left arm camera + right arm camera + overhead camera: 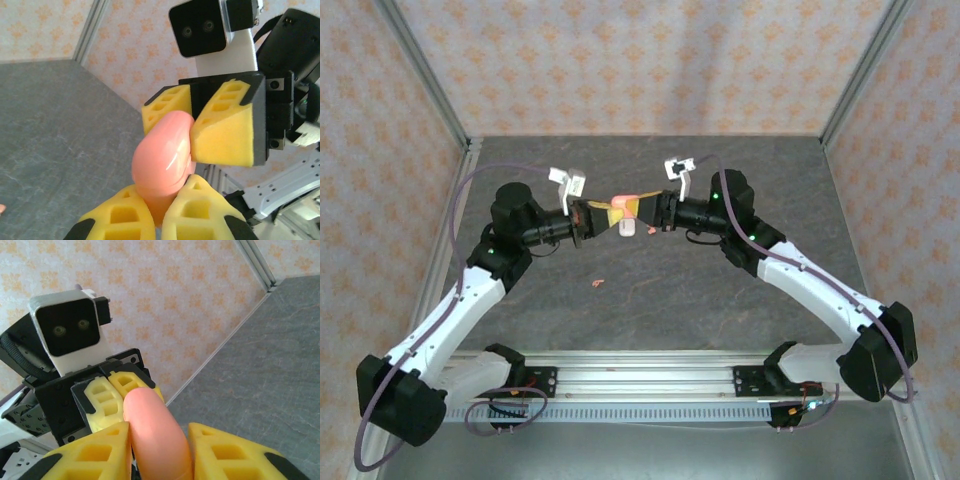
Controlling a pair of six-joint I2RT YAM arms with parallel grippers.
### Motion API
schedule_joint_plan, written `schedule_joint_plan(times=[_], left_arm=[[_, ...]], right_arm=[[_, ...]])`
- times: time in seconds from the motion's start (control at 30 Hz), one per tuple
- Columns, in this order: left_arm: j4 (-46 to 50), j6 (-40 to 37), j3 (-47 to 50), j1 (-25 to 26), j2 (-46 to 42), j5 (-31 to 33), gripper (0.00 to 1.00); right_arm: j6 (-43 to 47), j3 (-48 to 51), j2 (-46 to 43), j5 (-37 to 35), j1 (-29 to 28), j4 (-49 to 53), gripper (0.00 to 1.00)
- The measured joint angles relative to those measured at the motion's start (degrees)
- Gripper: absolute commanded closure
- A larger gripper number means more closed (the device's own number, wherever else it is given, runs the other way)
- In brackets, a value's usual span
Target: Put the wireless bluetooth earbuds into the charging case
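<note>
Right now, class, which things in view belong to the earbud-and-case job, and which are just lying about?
Job: coral-pink pebble-shaped plastic case, held by left gripper; tiny coral-pink earbud on the table; small white box, likely an earbud case.
Lying about: purple cables; aluminium rail.

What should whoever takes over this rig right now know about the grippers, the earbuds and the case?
The left gripper is shut on the pink case, held above the table.
The right gripper is opening around the same case from the opposite end.
Whether the case is open cannot be told.
A coral-pink piece, likely an earbud, lies on the table nearer the bases; a white item lies below the case, likely an earbud case.
Done: case gripped by both. Left: seating the earbuds, apparently all.
</note>
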State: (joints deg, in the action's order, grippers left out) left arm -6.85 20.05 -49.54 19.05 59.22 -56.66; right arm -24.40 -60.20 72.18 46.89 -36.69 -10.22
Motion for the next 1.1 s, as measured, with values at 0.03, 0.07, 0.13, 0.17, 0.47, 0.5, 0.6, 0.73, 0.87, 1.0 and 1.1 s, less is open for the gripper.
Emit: schedule_joint_plan(times=[0.03,0.07,0.13,0.17,0.47,0.5,0.6,0.73,0.87,1.0,1.1], left_arm=[[0.7,-1.5,0.5,0.1,-0.7,0.2,1.0],[1.4,-2.7,0.7,0.1,-1.1,0.3,1.0],[2.4,-5.1,1.4,0.2,-2.0,0.4,1.0],[2.6,-5.9,1.8,0.3,-2.4,0.4,1.0],[4.3,-12.4,4.7,0.7,-7.1,3.0,1.0],[4.6,-13.0,4.9,0.7,-7.5,3.4,1.0],[5.4,-14.6,5.7,0.7,-8.9,5.5,1.0],[6.8,-16.2,7.1,0.7,-11.2,8.9,1.0],[8.6,-17.6,8.2,0.7,-13.4,12.2,1.0],[11.8,-19.1,8.8,0.7,-16.6,16.5,1.0],[14.2,-20.3,8.8,0.7,-19.6,19.4,1.0]], right_arm=[[0.3,-0.3,0.0,-0.2,0.0,1.0,0.6],[0.5,-0.7,0.1,-0.4,0.0,2.0,0.59],[1.2,-1.8,0.3,-1.2,0.0,4.0,0.58],[1.5,-2.2,0.5,-1.7,0.0,4.9,0.57],[3.1,-3.6,0.9,-3.5,0.1,11.0,0.55],[3.1,-3.8,0.9,-3.5,0.1,11.5,0.55],[3.3,-4.7,0.9,-3.9,0.1,13.7,0.54],[3.5,-6.3,0.7,-4.2,0.1,15.8,0.52],[3.4,-7.1,0.0,-5.9,0.1,17.6,0.52],[3.0,-8.4,0.0,-12.5,0.1,21.4,0.5],[1.2,-8.4,0.4,-17.6,0.2,24.2,0.5]])
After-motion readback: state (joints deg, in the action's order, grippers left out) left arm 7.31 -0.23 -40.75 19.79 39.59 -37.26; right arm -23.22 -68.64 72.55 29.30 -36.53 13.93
